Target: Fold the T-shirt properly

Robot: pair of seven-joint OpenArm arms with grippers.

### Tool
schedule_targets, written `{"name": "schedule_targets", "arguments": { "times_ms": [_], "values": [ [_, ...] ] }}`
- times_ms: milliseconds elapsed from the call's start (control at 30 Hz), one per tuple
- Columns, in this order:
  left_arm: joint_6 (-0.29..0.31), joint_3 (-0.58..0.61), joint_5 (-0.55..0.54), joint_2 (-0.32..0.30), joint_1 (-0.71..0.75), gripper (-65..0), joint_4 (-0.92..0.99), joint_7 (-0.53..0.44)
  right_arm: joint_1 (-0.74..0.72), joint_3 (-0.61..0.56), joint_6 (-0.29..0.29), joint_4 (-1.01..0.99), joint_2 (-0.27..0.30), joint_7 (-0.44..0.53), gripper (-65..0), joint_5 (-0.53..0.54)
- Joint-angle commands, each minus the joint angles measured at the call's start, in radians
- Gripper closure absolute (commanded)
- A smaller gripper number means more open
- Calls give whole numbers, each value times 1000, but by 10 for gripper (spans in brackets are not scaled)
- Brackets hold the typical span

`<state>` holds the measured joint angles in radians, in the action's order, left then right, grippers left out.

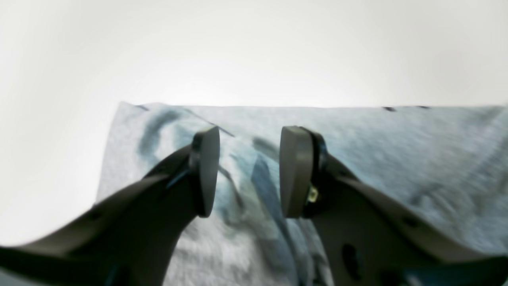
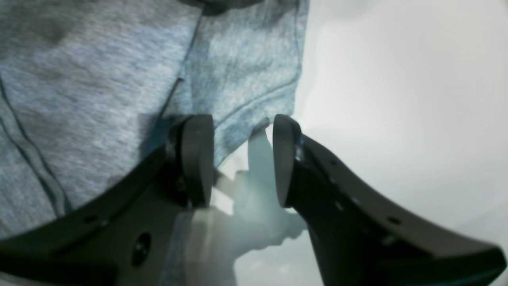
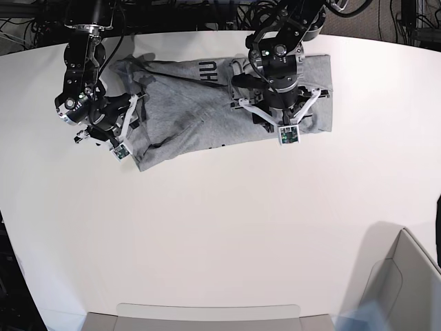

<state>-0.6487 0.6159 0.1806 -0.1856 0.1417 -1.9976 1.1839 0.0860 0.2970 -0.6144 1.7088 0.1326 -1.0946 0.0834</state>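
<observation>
Left tool (image 1: 249, 171), jaws parted and holding nothing, hovers over a wrinkled part of the T-shirt (image 3: 207, 103). Right tool (image 2: 243, 161), jaws likewise parted and empty, straddles the T-shirt's edge. T-shirt lies bunched on the white tabletop (image 3: 227, 234).

Black arms (image 3: 279, 41), white brackets, dark curved fingers (image 1: 206, 174) with flat pads.

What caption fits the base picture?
Two black robot arms work over a crumpled heather-grey cotton T-shirt on a white table.
</observation>
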Motion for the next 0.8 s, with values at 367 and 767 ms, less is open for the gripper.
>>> {"name": "schedule_targets", "arguments": {
  "times_ms": [367, 767],
  "values": [
    [2, -63, -180, -84, -7, -262, -1, 124, -13, 1, -6, 17, 6, 15, -247, 9],
    [116, -81, -289, -111, -70, -122, -2, 115, -2, 1, -6, 18, 5, 15, -247, 9]
  ]
}}
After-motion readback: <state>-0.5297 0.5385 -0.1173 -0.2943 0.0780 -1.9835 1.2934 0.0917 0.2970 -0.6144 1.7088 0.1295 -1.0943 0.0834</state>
